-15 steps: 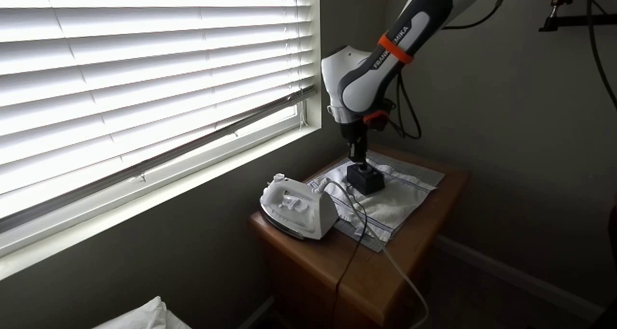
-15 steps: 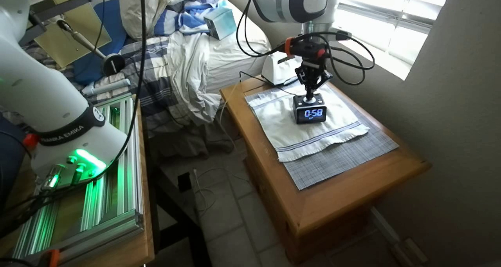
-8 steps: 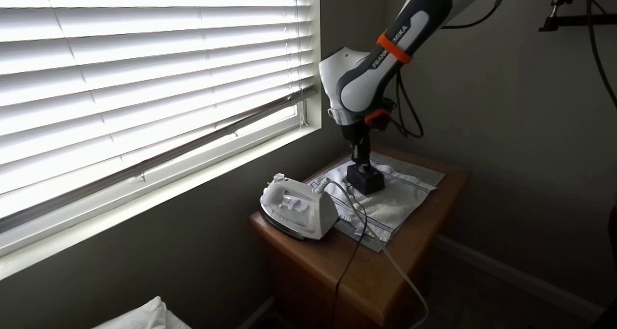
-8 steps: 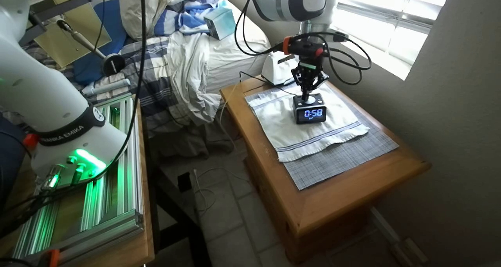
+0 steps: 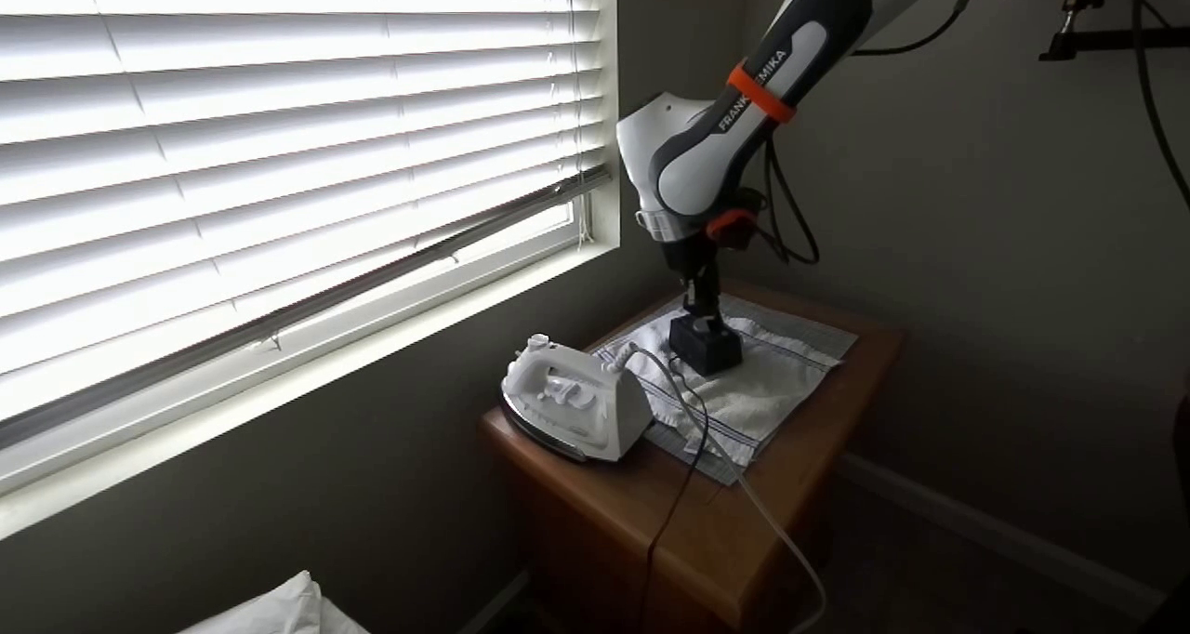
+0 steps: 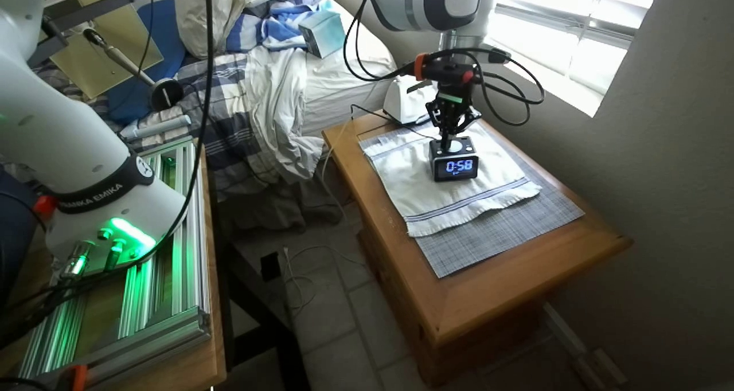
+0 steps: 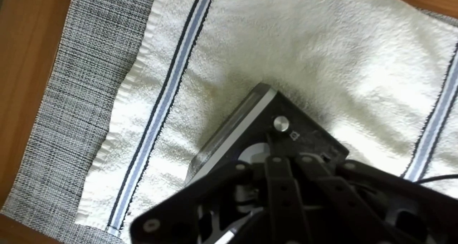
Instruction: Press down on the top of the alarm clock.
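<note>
Directly below my closed, empty gripper [image 6: 445,145] sits the small, black, box-shaped alarm clock [image 6: 455,163], its round silver-white top button [image 7: 254,152] just beside my tips. Reaching seems done; whether pressing is left, I cannot tell.

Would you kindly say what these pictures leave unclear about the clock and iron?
Whether the gripper is pressing the alarm clock: the gripper's body hides the spot in the wrist view.
Round top button: partly covered by the gripper in the wrist view.
Mark under the digits: too small to read in an exterior view.
Cord of the iron: cut off by the bottom edge in an exterior view.
</note>
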Available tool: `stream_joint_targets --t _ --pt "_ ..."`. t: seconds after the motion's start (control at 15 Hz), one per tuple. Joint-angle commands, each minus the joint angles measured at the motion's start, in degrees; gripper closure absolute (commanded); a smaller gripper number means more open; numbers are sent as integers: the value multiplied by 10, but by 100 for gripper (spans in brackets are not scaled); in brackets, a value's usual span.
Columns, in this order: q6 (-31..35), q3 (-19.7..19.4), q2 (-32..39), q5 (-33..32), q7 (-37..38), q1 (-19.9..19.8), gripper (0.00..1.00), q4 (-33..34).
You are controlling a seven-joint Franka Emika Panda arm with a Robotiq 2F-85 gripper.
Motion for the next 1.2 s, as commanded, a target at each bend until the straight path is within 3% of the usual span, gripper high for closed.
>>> stream_joint_targets --t 0.0,1.13 --pt "-13 -7 22 -11 9 -1 100 25" --pt "19 -22 45 -7 52 -4 100 50"
